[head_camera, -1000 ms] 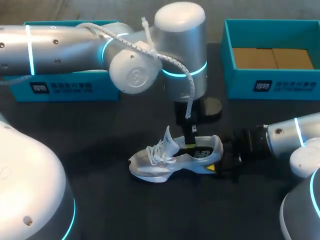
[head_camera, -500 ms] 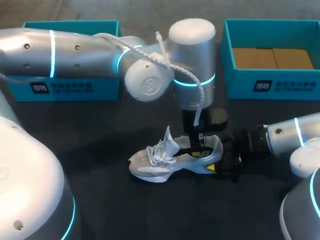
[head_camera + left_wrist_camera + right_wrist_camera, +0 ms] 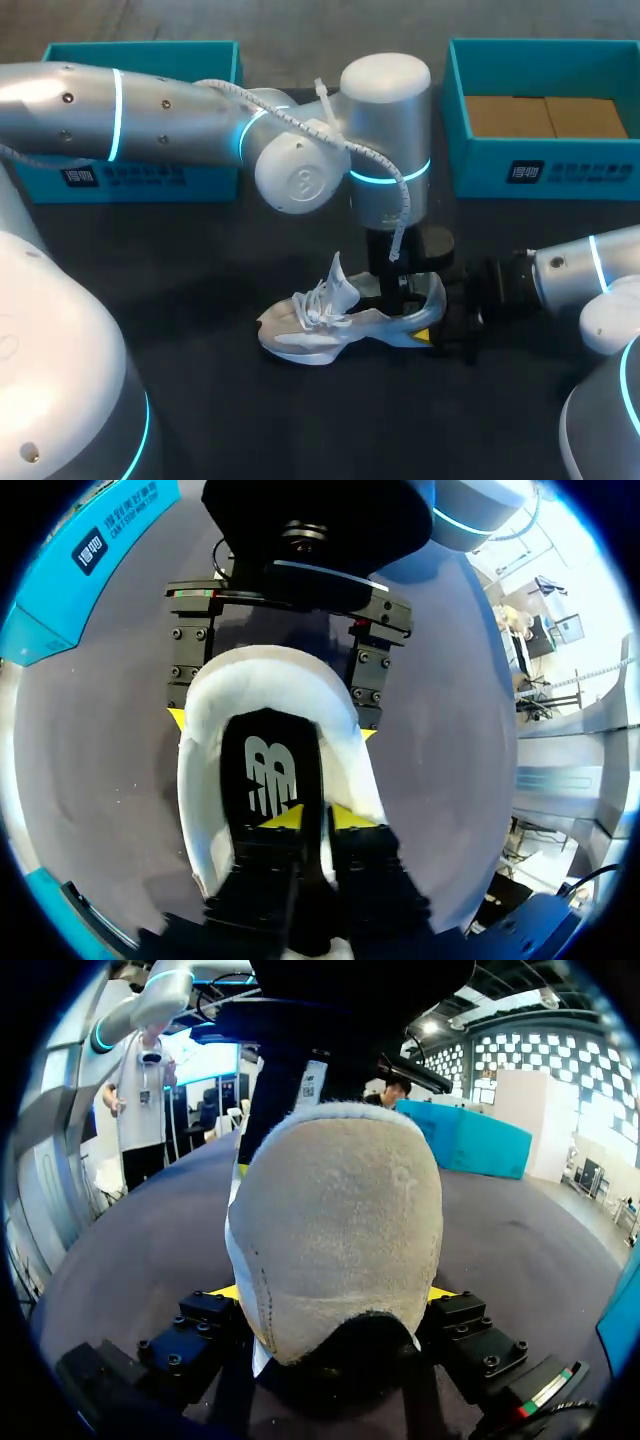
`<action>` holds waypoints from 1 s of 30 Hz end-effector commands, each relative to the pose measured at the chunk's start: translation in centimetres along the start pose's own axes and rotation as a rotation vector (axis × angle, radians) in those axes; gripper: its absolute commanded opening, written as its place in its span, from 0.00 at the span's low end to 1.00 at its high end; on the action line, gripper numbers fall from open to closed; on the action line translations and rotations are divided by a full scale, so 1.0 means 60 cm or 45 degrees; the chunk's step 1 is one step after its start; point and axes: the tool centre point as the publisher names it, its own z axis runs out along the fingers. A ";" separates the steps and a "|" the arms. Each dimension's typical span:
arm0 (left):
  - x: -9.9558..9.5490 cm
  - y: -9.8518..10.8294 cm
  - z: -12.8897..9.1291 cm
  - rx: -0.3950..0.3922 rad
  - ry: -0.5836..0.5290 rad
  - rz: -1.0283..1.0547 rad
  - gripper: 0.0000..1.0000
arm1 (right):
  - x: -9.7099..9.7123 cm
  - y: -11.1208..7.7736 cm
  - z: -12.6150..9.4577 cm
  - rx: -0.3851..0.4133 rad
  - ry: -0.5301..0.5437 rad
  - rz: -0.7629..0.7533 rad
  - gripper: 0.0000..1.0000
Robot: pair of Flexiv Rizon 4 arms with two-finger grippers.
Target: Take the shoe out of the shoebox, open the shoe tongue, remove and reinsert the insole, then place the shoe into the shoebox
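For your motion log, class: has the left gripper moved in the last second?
Yes. The left gripper has shifted toward the heel end of the shoe, which stayed put.

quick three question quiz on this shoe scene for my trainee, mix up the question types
1. True or false: the white mesh sneaker sits inside the teal cardboard shoebox at the right.
2. Which part of the sneaker is the right gripper shut on? A the heel; B the toe; C the laces.
3. Fill in: the left gripper reaches down into the sneaker's opening, over its black ____.
Key: 1 false, it stands on the dark table, outside the shoebox; 2 A; 3 insole.
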 end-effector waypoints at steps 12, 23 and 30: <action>-0.011 0.008 0.022 -0.018 0.011 0.019 0.32 | 0.000 -0.001 0.005 0.003 -0.004 0.000 0.00; -0.023 0.021 0.048 -0.029 -0.015 0.041 0.29 | 0.000 -0.001 0.005 0.003 -0.004 0.000 0.00; -0.028 0.027 0.062 -0.043 0.004 0.033 0.04 | 0.000 -0.001 0.005 0.003 -0.004 0.000 0.00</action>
